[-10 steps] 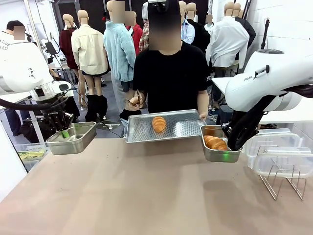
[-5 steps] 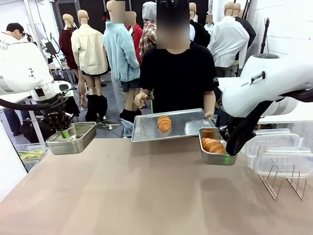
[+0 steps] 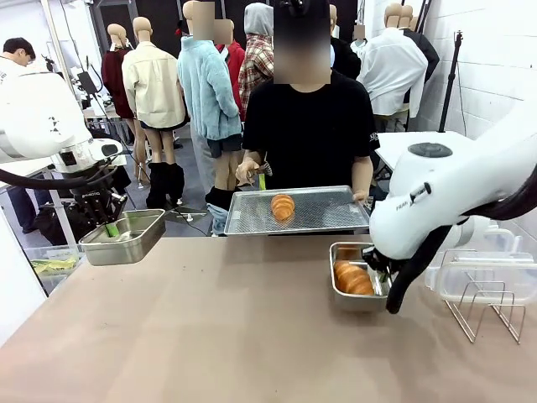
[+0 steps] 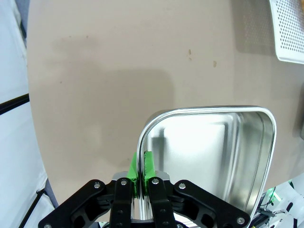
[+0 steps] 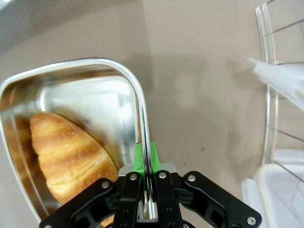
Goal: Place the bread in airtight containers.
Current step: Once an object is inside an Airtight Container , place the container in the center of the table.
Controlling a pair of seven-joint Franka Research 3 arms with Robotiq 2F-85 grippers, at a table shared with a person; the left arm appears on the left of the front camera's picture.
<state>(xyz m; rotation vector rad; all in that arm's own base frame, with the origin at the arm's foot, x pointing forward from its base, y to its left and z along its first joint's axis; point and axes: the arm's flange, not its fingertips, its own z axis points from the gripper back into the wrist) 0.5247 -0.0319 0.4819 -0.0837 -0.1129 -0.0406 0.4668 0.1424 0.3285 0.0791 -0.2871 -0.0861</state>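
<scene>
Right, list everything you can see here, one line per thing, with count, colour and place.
Tins: two, steel; empty tin at the table's left edge, filled tin right of middle.
Rolls: two, golden-brown; one on the tray, one in the filled tin.
Tray: one, steel, perforated, held up beyond the table's far edge.
Plastic lids: several stacked, clear, table's right side.
Wire rack: one, metal, in front of the lids.
Table: one, tan.
Person: one, black shirt, far side, behind the tray.
Left gripper: one, black with green pads, shut on the empty tin's rim.
Right gripper: one, same colours, shut on the filled tin's rim.
</scene>
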